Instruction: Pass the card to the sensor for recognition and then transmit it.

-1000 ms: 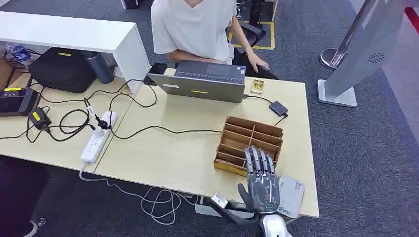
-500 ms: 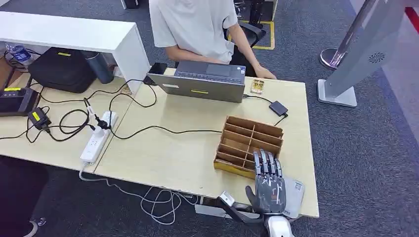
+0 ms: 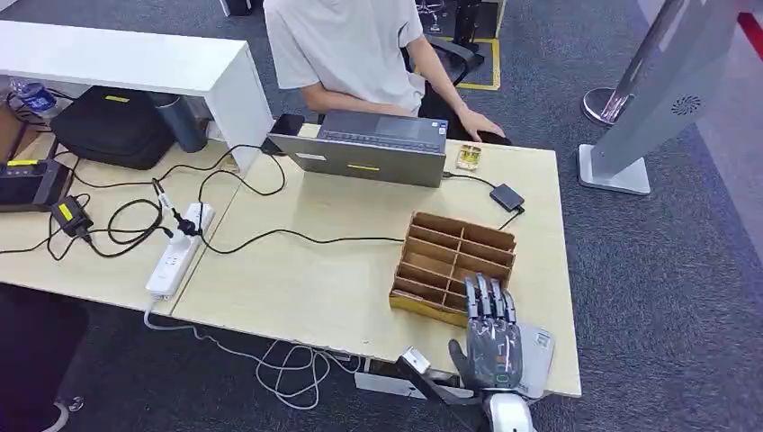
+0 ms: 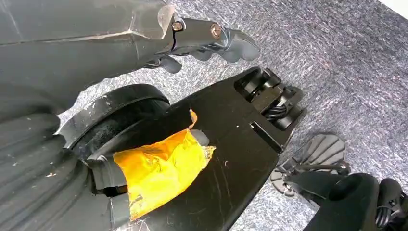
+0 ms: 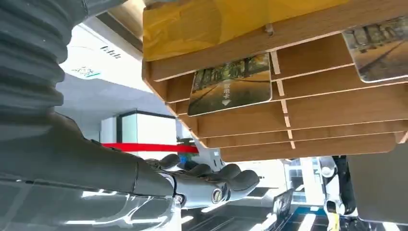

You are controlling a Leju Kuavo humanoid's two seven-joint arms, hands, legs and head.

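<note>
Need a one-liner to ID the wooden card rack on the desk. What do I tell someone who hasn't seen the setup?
On the light wood table, look on the robot's right, on its side of the grey laptop. The wooden card rack is the brown box split into slotted compartments, directly ahead of the right hand. Nothing else on the table is compartmented; the flat grey device nearby is not.

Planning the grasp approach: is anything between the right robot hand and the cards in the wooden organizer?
Nothing visible. The right robot hand hovers open at the wooden organizer's near edge, and the card stands exposed in its slot.
</note>
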